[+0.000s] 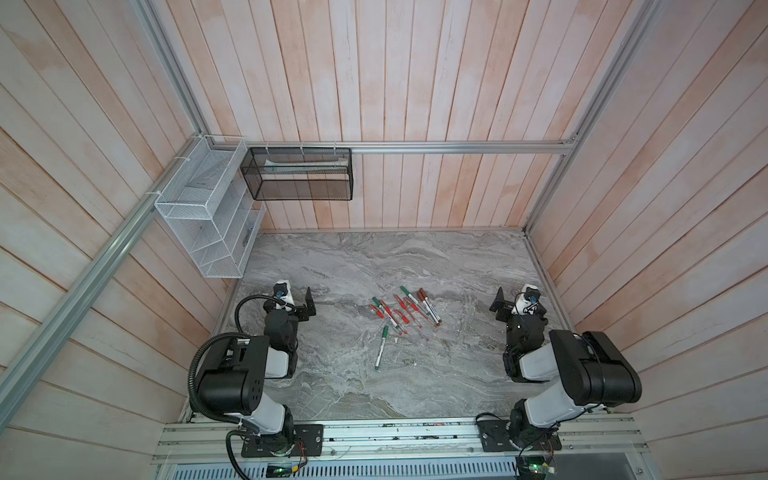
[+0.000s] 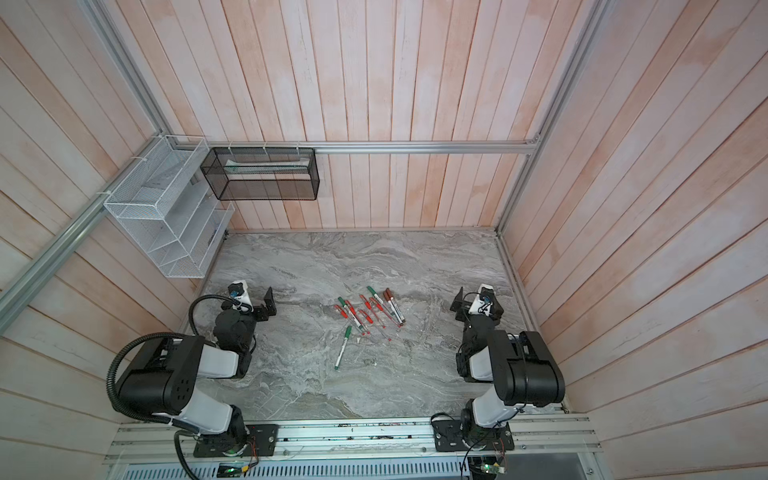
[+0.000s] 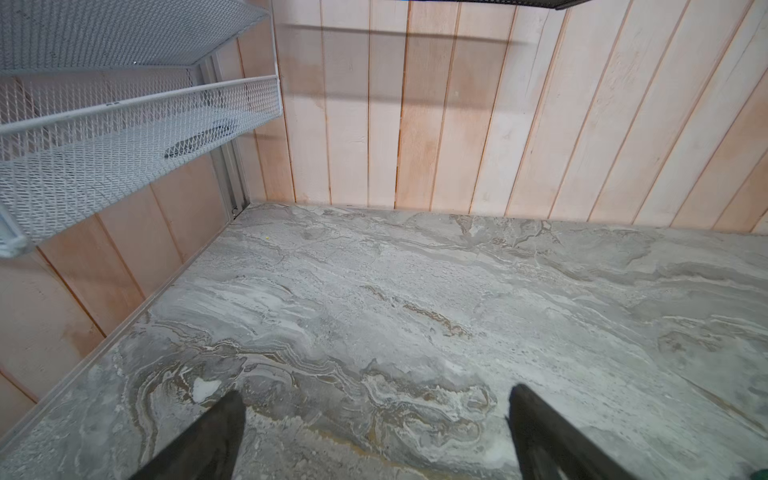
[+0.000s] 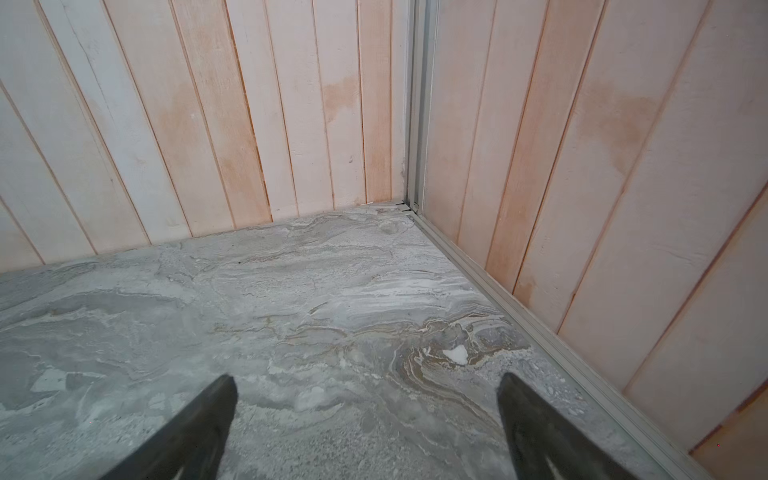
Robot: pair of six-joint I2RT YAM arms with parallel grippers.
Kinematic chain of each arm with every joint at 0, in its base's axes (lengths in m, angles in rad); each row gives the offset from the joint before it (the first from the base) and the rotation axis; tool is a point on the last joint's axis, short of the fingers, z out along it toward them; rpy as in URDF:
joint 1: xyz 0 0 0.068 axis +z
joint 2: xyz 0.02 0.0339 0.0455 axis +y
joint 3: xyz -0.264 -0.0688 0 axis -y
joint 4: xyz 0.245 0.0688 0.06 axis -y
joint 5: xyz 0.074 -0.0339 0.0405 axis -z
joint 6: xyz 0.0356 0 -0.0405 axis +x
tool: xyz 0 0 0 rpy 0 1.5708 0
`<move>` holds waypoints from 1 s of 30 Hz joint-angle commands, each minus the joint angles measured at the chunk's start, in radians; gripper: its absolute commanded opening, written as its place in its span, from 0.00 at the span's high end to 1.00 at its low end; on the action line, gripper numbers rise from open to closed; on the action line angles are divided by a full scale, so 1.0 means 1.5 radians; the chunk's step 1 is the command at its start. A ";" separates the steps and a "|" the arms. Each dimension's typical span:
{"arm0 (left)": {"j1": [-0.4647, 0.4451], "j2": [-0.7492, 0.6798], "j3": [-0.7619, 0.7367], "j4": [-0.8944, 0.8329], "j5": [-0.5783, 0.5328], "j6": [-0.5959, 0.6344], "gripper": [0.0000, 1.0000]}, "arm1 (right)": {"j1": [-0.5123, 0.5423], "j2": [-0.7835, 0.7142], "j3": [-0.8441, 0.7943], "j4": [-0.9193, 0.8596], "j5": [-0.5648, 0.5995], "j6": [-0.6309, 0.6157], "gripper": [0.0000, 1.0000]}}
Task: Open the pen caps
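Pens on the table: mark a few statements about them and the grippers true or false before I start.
1. The left gripper and the right gripper are both open. True.
2. The left gripper holds a pen. False: it is empty.
3. One green-capped pen lies apart from the pen cluster. True.
4. The pens lie in the black mesh basket. False: they lie on the table.

Three green pen caps [image 1: 385, 331], two brown pen caps [image 1: 420, 293], red pen caps [image 1: 397, 299] too tangled to count, two mesh baskets [image 1: 183, 216]
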 commanded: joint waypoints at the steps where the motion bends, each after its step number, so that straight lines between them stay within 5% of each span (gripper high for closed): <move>1: -0.002 0.001 0.005 0.012 -0.001 0.004 0.00 | 0.003 -0.002 0.009 -0.011 0.012 0.000 0.02; 8: -0.001 0.028 -0.113 0.264 0.205 0.074 0.00 | 0.003 -0.002 0.010 -0.011 0.012 0.000 0.02; 10: 0.006 0.015 -0.097 0.221 0.143 0.043 0.00 | 0.003 -0.002 0.010 -0.011 0.011 0.000 0.02; 13: 0.018 -0.002 -0.032 0.079 -0.043 -0.046 0.00 | 0.003 -0.002 0.009 -0.011 0.011 0.000 0.02; 30: 0.001 0.002 0.002 0.020 -0.040 -0.017 0.00 | 0.005 -0.002 0.013 -0.014 0.015 -0.002 0.02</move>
